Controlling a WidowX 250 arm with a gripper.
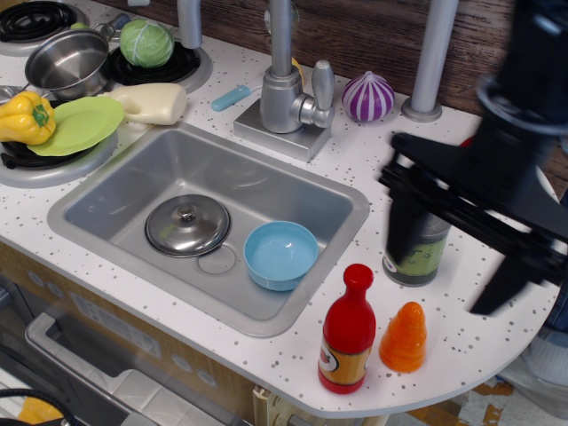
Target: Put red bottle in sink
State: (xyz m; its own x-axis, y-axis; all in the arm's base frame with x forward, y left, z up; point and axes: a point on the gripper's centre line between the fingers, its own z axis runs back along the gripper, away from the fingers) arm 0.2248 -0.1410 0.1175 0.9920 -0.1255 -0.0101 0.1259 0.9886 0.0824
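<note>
Pincer [453, 262] spread wide, grasping nothing, blurred, hanging over right counter above tin can [417, 241]. Red bottle [348, 331] upright near front counter edge, just beside orange cone [404, 337], outside sink [106, 191]. Risks: descending finger clips can or cone; tall narrow bottle tips, rolls off edge. Bottle glossy red, round cap, slim neck, yellow-orange label: likely slippery. Blue bowl [280, 255] and pot lid [187, 225] occupy basin.

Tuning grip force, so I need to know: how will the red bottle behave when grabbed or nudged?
The red bottle stands upright, tall on a small base, so a sideways nudge would probably tip it. Its glossy plastic looks slippery and likely light. The orange toy carrot close beside it may get bumped by the open end effector.
</note>
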